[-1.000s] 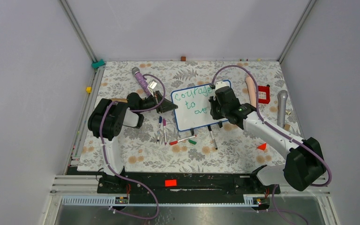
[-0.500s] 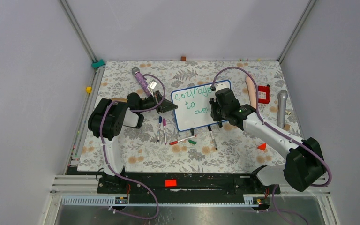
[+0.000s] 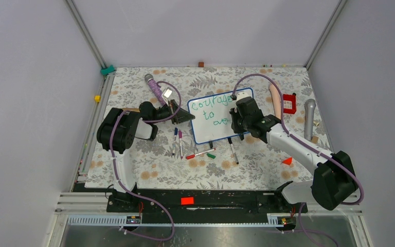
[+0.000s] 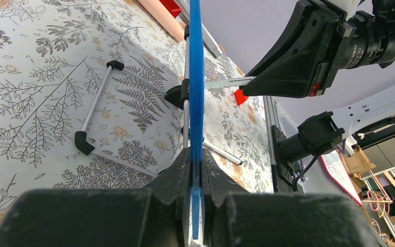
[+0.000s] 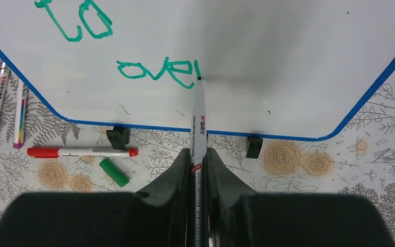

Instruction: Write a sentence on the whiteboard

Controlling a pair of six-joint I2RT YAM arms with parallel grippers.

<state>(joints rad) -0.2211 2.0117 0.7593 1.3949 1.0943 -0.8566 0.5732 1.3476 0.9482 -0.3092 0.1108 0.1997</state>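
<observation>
The right gripper (image 5: 198,154), clenched on the marker (image 5: 199,110), sets its tip on the whiteboard (image 5: 288,51) at table centre, partway through the sentence (image 5: 157,71). Unwritten board lies rightward. The left gripper (image 4: 195,159) clamps the board's left edge.

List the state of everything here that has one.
whiteboard, propped up at a tilt
green marker, uncapped, tip on the whiteboard
left gripper, shut on the whiteboard edge
right gripper, shut on the green marker
sentence, unfinished at "ove" plus one stroke
green cap, off, lying loose
red marker, capped
</observation>
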